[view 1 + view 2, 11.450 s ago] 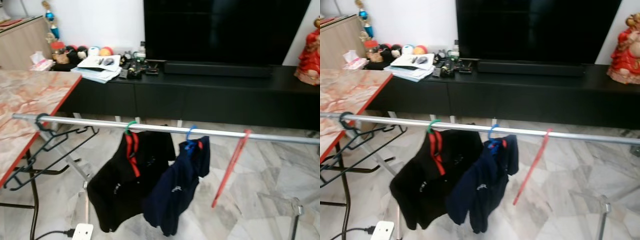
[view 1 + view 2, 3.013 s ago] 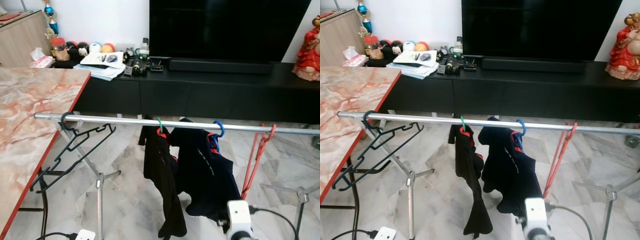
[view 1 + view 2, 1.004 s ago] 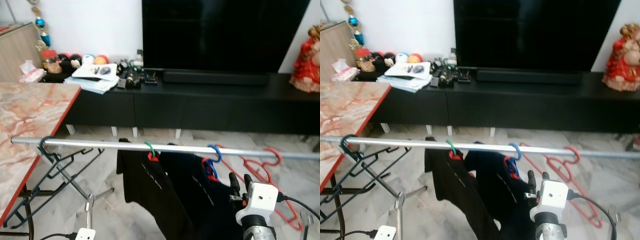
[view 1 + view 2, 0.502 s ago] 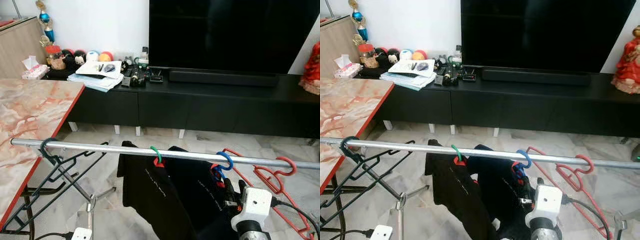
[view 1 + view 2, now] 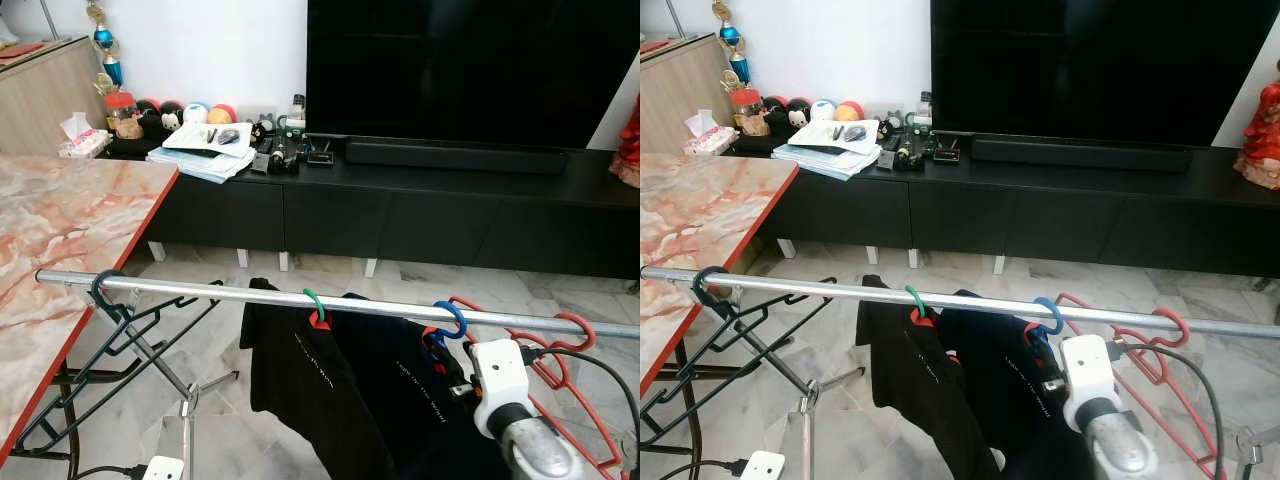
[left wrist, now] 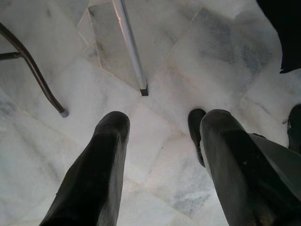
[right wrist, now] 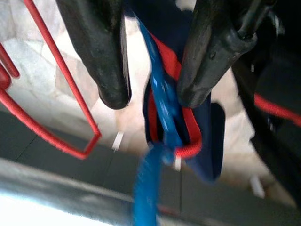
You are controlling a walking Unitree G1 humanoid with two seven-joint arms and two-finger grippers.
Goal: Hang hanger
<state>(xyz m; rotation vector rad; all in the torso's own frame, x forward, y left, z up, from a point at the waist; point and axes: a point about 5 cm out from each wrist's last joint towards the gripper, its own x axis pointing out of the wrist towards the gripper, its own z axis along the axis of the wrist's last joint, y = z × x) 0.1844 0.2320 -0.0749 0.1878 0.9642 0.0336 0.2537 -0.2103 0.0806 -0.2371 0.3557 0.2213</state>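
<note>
Right gripper, raised to the rail, has closed in on the blue hanger over the last half second: its white wrist housing now sits just beside that hanger's hook, where a moment ago it hung lower and further toward the robot. In the right wrist view the two black fingers stand apart with the blue neck and the red collar of the navy shirt running up between them; nothing is pinched yet, and whether either pad touches the plastic cannot be told through the blur.

Along the rail, from its left end: the empty black hangers, the green hanger with the black shirt, the blue hanger with the navy shirt, and near the right end the empty red hangers. All hooks are over the bar. Earlier on the arm was out of the picture, but the approach is not the only change; the garments hang differently too, even allowing for the camera's own shift.

My reading is that the hanging itself looks done and the gripper is either adjusting or about to seize the blue hanger's neck. Left gripper hangs idle, fingers spread, pointing at the marble floor by a rack leg.
</note>
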